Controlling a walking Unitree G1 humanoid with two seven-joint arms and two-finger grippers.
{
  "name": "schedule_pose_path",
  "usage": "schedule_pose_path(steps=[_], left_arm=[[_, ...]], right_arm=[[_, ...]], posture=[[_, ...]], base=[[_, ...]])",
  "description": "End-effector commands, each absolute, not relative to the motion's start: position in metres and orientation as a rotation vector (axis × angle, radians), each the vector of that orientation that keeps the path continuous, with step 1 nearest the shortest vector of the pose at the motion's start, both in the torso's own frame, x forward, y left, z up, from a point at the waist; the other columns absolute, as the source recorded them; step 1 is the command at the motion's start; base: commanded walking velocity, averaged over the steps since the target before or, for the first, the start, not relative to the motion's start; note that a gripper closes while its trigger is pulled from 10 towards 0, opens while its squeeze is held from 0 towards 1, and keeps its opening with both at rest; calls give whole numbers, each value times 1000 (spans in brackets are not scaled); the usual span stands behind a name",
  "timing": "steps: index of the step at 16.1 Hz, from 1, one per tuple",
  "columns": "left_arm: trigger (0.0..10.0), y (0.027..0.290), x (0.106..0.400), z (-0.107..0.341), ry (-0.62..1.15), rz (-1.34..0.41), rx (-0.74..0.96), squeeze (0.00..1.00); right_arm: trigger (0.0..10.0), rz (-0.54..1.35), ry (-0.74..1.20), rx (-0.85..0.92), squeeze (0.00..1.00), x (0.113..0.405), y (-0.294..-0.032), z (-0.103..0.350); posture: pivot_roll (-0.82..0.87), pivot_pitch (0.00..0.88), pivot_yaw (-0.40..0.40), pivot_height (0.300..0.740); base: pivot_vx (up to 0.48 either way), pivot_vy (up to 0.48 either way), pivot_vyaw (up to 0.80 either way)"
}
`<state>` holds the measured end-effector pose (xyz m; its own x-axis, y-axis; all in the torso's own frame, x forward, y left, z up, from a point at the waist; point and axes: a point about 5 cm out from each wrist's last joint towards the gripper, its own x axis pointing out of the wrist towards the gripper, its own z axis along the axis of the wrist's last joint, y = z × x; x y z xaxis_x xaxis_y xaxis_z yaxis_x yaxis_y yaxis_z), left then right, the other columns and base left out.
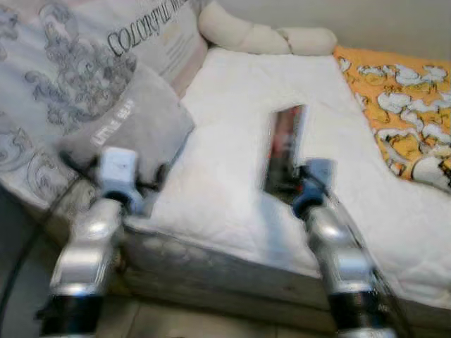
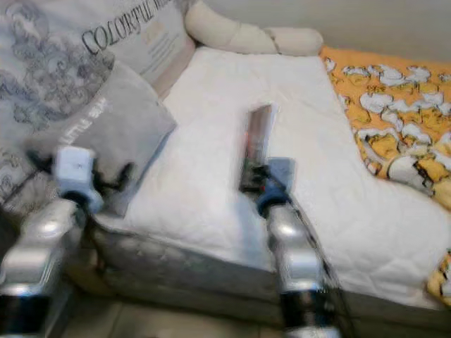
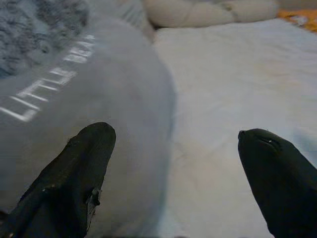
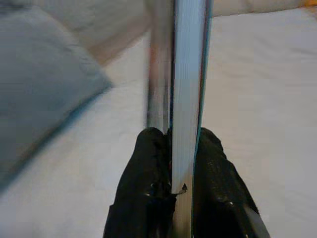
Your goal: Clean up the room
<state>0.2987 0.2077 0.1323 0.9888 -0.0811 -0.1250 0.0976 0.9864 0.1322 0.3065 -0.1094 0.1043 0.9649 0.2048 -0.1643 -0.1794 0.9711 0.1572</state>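
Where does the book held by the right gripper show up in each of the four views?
Left eye view: the book stands at centre, over the white quilt.
Right eye view: the book, just right of centre.
Left wrist view: not in it.
Right wrist view: the book runs up the middle, edge-on, clamped in the right gripper.
Shared landmark: the grey pillow.

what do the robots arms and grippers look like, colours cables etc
Both arms are shiny silver metal tubes with black bands near the bottom of the head views. Each wrist carries a pale blue-white boxy block. The left gripper and right gripper each have two long, matte black, rounded fingers. A dark cable runs beside the left arm.
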Motion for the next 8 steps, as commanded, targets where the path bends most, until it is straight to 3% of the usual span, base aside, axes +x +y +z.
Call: schedule_pose_path(steps=[1, 8], left_arm=[[10000, 198, 300, 134, 112, -123, 132, 0], [10000, 197, 301, 134, 110, -126, 132, 0]], right_arm=[[10000, 180, 121, 134, 0, 311, -118, 118], [10000, 185, 120, 123, 0, 312, -116, 118]], posture=[[39, 0, 3, 740], [40, 0, 6, 740]], base=[[281, 0, 0], [277, 0, 0]])
